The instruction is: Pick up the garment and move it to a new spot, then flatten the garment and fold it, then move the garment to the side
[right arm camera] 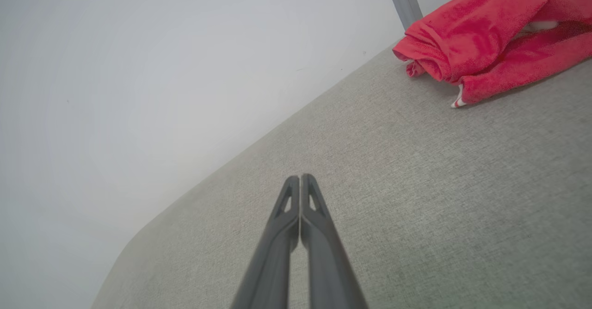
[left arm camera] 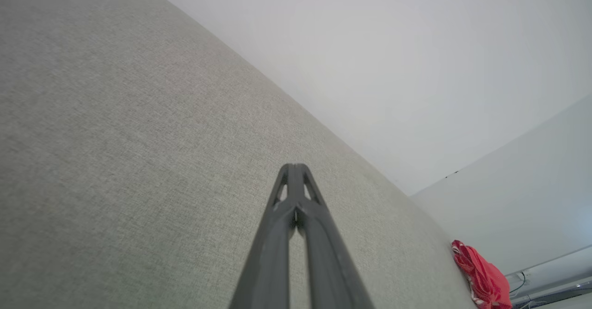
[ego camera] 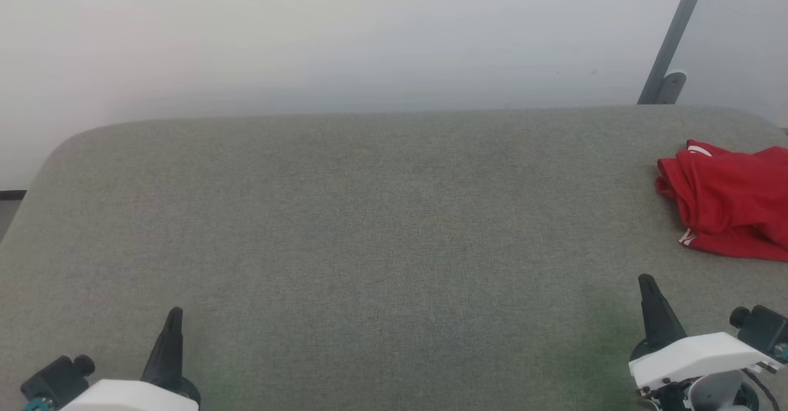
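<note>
Right now the garment (ego camera: 729,205) lies in a crumpled red heap at the far right of the grey table (ego camera: 369,226), near the right edge, and part of it runs out of the head view. The left gripper (ego camera: 174,312) sits low at the near left, with its two fingers pressed together and nothing between them. The right gripper (ego camera: 645,279) sits at the near right, closed up tight and empty too. It is the closer one to the heap, but it is not touching it. The left one is well apart from it. The garment looks soft and light, like a sports shirt, so it will likely bend, sag and hang down when lifted – it will not keep its shape. It should not break, but thin cloth can slip out of a weak pinch. A good place to take hold looks like the thick rolled fold (right arm camera: 430,64) at the end of the heap that faces the middle of the table, where a few layers bunch up. A bit of white trim (right arm camera: 458,101) pokes out just below that fold, and it may mark a hem – a firm edge to pinch. The fingers would have to open first. I cannot tell where the sleeves or the neck are in this heap.
</note>
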Robot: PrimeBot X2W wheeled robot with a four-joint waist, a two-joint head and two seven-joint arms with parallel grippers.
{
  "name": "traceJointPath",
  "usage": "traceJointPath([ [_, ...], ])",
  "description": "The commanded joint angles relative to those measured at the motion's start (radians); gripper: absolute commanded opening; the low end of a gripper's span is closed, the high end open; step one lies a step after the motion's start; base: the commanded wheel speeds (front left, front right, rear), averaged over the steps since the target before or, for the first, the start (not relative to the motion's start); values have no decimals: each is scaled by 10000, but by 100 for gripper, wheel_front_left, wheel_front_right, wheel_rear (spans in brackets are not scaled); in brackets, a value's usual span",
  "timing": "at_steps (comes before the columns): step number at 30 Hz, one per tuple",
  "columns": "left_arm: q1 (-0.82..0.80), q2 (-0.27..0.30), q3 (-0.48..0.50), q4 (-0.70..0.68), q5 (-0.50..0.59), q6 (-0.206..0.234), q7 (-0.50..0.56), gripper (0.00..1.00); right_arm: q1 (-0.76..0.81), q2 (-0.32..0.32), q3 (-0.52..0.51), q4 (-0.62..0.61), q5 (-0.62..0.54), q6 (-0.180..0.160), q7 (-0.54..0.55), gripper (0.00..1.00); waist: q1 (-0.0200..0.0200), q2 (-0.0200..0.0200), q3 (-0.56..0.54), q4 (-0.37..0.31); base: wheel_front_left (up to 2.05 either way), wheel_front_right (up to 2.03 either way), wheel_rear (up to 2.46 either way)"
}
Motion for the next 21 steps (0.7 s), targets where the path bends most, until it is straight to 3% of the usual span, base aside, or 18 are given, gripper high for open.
traceJointPath([
  [1,-341,49,104,-144,-270,-7,56,0,-249,-26,15,-180,312,2,72,0,0,-1,2,1,0,0,0],
  [21,-695,-449,288,-182,-2175,-12,727,0,-392,-23,36,-269,2915,3,569,0,0,-1,60,26,0,0,0],
])
